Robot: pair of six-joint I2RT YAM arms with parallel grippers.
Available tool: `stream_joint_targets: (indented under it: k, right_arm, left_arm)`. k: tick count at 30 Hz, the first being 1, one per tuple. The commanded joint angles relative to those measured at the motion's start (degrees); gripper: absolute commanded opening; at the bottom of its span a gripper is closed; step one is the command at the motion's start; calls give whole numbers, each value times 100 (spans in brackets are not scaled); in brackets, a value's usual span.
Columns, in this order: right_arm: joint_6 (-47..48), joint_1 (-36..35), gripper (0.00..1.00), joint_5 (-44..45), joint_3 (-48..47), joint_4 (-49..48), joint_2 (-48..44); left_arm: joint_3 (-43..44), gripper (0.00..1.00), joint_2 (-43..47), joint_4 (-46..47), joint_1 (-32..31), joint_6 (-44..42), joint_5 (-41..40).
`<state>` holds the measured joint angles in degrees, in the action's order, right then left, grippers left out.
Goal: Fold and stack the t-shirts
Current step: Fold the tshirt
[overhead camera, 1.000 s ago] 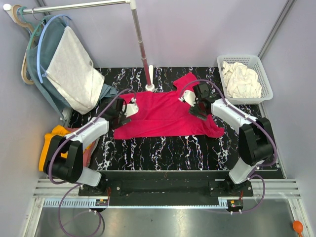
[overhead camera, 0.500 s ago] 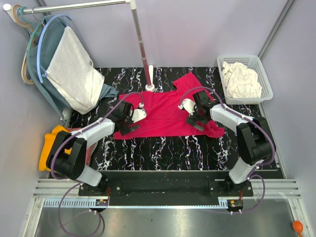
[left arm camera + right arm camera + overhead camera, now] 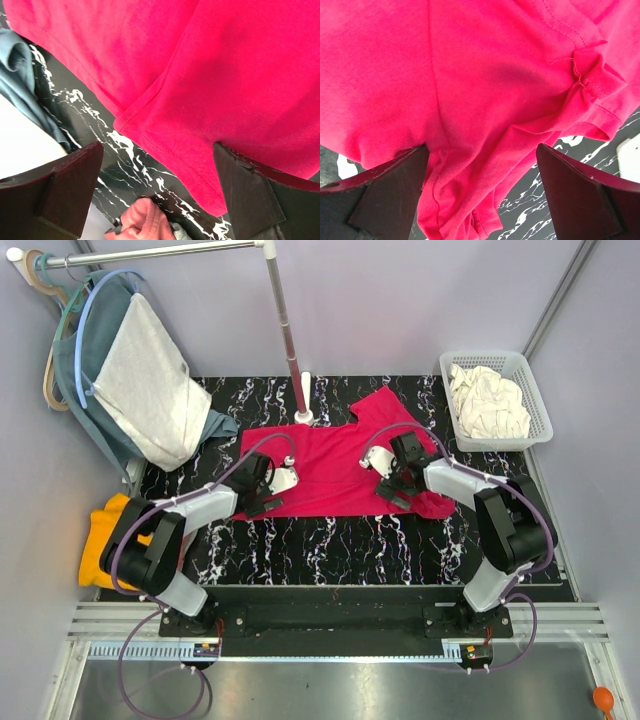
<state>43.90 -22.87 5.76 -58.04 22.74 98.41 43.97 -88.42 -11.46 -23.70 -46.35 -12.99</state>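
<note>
At the middle of the black marbled table [image 3: 330, 540] the red t-shirt [image 3: 325, 468] lies spread, its right side rumpled. Our left gripper [image 3: 156, 155] hangs over the shirt's left hem corner, jaws wide apart, holding nothing. Our right gripper [image 3: 482, 150] hangs over the rumpled part, jaws equally wide, empty. White cloth [image 3: 488, 402] fills the basket [image 3: 530, 375] at far right.

Red t-shirt [image 3: 225, 75] partly beyond wrist-view edges

Gripper [image 3: 160, 195] spread wide — red t-shirt [image 3: 210, 70] hem between, on marble table [image 3: 100, 135].
</note>
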Motion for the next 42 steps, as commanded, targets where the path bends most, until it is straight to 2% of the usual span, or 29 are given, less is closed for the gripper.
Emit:
stream_joint_targets:
  k: [1,9,23,42]
  right_arm:
    - [145,-191,100,-198,556,108,3]
    - [356,-639,100,-93,1005,581,-366]
    - [75,-1342,100,-207,1295,1320,-981]
    - [-180,-1992,100,-435,1638,1760,-1465]
  left_arm:
    - [-485,99,-123,-181,-46,-102,-89]
    - [-802,99,220,-462,-213,-94,-344]
    - [-1417,99,888,-1059,-776,310,-660]
    - [-2313,99,2311,-2281,-1462,829,-722]
